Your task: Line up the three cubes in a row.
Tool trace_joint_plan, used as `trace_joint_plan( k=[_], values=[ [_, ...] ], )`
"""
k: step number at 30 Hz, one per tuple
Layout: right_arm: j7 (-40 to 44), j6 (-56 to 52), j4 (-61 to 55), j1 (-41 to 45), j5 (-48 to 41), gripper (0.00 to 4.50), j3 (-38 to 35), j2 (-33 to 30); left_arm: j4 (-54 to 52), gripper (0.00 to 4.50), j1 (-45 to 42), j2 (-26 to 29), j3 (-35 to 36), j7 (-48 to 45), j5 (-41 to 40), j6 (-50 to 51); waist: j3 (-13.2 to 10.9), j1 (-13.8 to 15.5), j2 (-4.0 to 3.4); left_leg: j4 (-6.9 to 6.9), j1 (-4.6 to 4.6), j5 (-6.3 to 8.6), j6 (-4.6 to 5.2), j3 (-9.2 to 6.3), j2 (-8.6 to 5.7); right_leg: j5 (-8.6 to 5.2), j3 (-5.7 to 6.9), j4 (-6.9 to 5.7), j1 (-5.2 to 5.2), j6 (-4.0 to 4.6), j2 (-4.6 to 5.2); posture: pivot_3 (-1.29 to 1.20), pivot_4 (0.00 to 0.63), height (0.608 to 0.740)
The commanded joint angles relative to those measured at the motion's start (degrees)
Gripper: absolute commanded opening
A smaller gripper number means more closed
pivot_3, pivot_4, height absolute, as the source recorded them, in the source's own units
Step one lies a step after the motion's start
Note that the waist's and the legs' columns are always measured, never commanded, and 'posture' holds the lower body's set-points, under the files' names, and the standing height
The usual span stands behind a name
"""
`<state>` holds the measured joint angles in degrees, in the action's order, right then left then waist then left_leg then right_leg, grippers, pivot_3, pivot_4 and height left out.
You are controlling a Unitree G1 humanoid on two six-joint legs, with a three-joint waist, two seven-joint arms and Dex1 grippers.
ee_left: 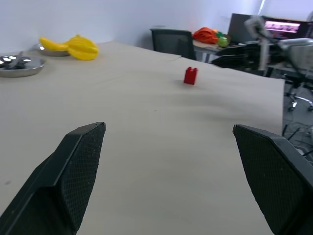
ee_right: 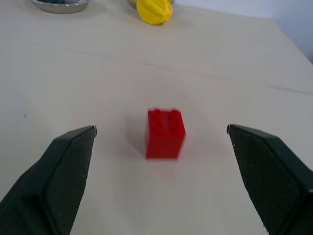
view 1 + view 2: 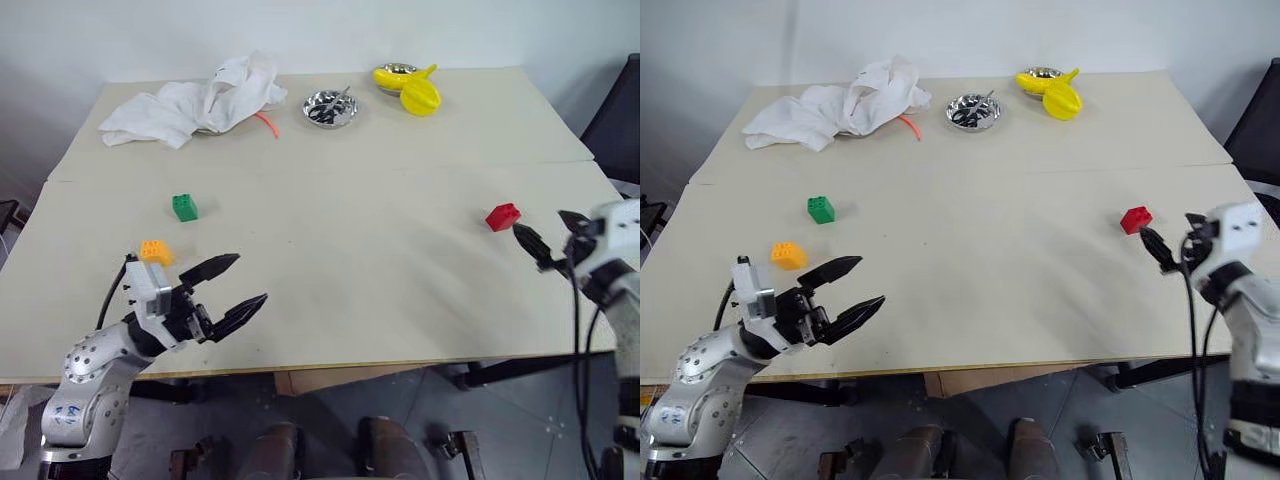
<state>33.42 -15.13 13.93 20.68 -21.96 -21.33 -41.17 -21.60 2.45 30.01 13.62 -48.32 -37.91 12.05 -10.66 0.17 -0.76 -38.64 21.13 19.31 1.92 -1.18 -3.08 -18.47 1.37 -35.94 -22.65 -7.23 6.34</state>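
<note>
The right gripper (image 2: 161, 134), jaws spread and empty, faces the red cube (image 2: 166, 133) lying straight ahead between its fingertips, untouched.

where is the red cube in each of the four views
Left eye view: red cube at far right on the table, just ahead of the right gripper.
Right eye view: same spot.
Left wrist view: upper middle, standing far off.
Right wrist view: dead centre between the open jaws.
Shared landmark: the yellow toy.
</note>
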Motion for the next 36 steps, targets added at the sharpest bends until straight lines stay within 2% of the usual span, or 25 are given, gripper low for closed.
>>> trace_joint_plan(
  k=[1, 6, 16, 20, 26, 28, 29, 34, 36],
  values=[
    [-3.8, 0.6, 5.6, 5.2, 3.6, 4.5, 1.8, 0.7, -0.8, 4.43, 0.2, 0.1, 0.2, -0.4, -0.1, -0.5, 0.0, -0.2, 0.0, -0.01, 0.0, 0.01, 0.01, 0.01, 0.0, 0.0, 0.01, 0.0, 0.0, 0.0, 0.0, 0.0, 0.15, 0.74],
    [-2.8, 1.9, 13.6, 10.7, 7.1, 4.5, 6.1, 1.3, 0.5, 4.43, 0.1, 1.0, 0.0, -1.8, 0.6, -0.9, 0.0, -0.3, 0.0, -0.07, 0.04, 0.01, 0.01, 0.02, -0.01, 0.0, 0.04, -0.01, 0.0, 0.0, 0.0, 0.0, 0.15, 0.74],
    [-0.2, 8.3, 30.8, 20.8, 9.4, 4.5, 7.6, 2.7, 0.0, 4.43, 0.2, 0.6, -0.4, -1.7, 1.3, -1.2, 0.0, -0.4, 0.0, -0.1, 0.06, 0.01, 0.02, 0.05, -0.01, 0.0, 0.05, -0.01, -0.01, 0.0, -0.01, 0.0, 0.15, 0.74],
    [0.6, 9.1, 34.9, 23.1, 9.9, 3.58, 7.7, 2.6, -0.4, 4.5, 0.4, 0.5, -0.4, -1.3, 1.7, -1.4, 0.0, -0.4, 0.0, -0.1, 0.06, 0.01, 0.02, 0.04, -0.01, 0.0, 0.05, 0.0, -0.01, 0.0, -0.01, 0.0, 0.15, 0.74],
    [2.3, 10.9, 38.3, 24.9, 10.9, 1.48, 7.9, 2.4, -1.3, 4.5, 0.9, 0.0, -0.7, -0.3, 2.3, -1.6, 0.0, -0.5, 0.0, -0.1, 0.06, 0.01, 0.02, 0.04, 0.0, 0.0, 0.05, 0.0, -0.01, 0.0, -0.01, 0.0, 0.15, 0.74],
    [4.4, 12.2, 38.4, 25.5, 10.6, 1.48, 8.0, 2.3, -1.3, 4.5, 1.0, -0.1, -0.7, -0.1, 2.4, -1.7, 0.0, -0.5, 0.0, -0.1, 0.06, 0.01, 0.02, 0.04, 0.0, 0.0, 0.05, 0.0, -0.01, 0.0, -0.01, 0.0, 0.15, 0.74],
    [6.1, 12.3, 38.3, 25.7, 10.2, 1.48, 7.9, 2.3, -1.3, 4.5, 1.1, -0.2, -0.7, -0.1, 2.5, -1.8, 0.0, -0.5, 0.0, -0.1, 0.06, 0.01, 0.02, 0.05, 0.0, 0.0, 0.05, 0.01, -0.01, 0.0, -0.01, 0.0, 0.15, 0.74],
    [35.6, 15.0, 28.4, 23.5, 5.6, 1.48, 12.8, 0.6, -1.4, 4.5, 3.6, 1.6, 0.4, -2.7, 0.9, -1.0, 0.0, -0.5, -0.01, -0.09, 0.07, 0.01, 0.03, 0.04, 0.01, 0.01, 0.05, 0.03, -0.01, -0.02, -0.01, 0.0, 0.15, 0.74],
    [42.2, 16.1, 27.3, 23.8, 6.2, 1.48, 15.1, -0.2, -0.5, 4.5, 4.2, 2.3, 1.1, -3.3, 0.9, -0.8, 0.0, -0.5, -0.02, -0.07, 0.07, 0.02, 0.02, 0.05, 0.03, 0.01, 0.06, 0.04, -0.01, -0.02, -0.02, 0.0, 0.15, 0.74]
  ],
)
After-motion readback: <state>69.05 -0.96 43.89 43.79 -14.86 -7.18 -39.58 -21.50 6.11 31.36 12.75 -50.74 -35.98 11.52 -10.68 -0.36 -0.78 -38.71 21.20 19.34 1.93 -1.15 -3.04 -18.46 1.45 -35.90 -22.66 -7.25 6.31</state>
